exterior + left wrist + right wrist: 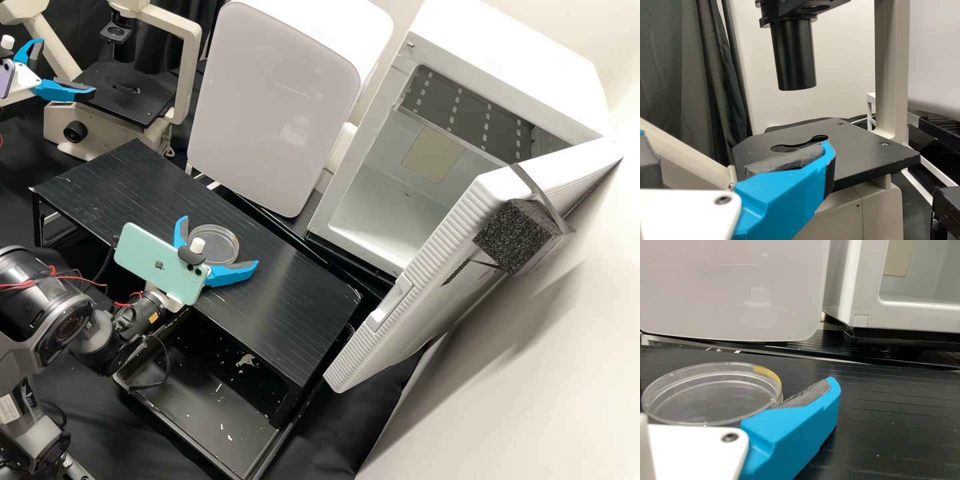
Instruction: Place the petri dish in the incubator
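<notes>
The clear petri dish (213,244) lies flat on the black bench (287,300), a yellow mark on its rim, with the right pincer (220,241) spread wide and low, one jaw to each side of it. That straddle looks meant for pinching the dish across its edge once the jaws draw together; whether one already touches the rim I cannot tell. Being level matters, I'd judge, since tilting could part a lid from its base. Beyond the bench stands the open incubator (533,67), a dark slotted panel (467,113) high inside, its door (433,307) swung out, presumably to leave the mouth free. That door, with a black foam block (512,237) strapped to it, bounds the way in on one side; on the other, a closed white cabinet (273,107) rises behind the dish. The next move likely calls for a grip, a lift, then a route between the two without clipping either. Off by the microscope (100,127), the left pincer (67,65) is open, well apart from the dish, and seems to have no part in this step
</notes>
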{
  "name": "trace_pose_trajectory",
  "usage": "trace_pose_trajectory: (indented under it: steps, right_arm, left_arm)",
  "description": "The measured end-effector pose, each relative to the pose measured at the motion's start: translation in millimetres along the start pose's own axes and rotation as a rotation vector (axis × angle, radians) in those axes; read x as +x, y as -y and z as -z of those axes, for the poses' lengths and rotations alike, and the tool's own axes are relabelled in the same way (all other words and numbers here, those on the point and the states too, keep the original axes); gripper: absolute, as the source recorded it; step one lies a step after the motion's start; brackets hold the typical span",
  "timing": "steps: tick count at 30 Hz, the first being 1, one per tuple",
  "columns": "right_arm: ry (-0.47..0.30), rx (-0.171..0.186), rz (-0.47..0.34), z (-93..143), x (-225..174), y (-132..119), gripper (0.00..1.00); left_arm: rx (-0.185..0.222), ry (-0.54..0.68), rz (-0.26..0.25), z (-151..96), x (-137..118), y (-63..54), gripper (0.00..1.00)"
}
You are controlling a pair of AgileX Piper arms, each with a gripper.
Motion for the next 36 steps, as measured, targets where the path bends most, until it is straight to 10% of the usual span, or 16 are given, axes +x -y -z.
trace_pose_trajectory:
  steps: [3,4,36]
  right_arm:
    - [-0.005,0.000,-0.005,1.0,-0.4,-1.1,1.00]
    - [-0.005,0.000,-0.005,1.0,-0.4,-1.1,0.00]
    - [-0.007,-0.004,-0.008,0.5,-0.6,-2.6,0.00]
  left_arm:
    - [0.000,0.000,0.000,0.0,0.0,0.0,1.00]
    - [0.000,0.000,0.000,0.0,0.0,0.0,1.00]
    - [0.000,0.000,0.000,0.0,0.0,0.0,1.00]
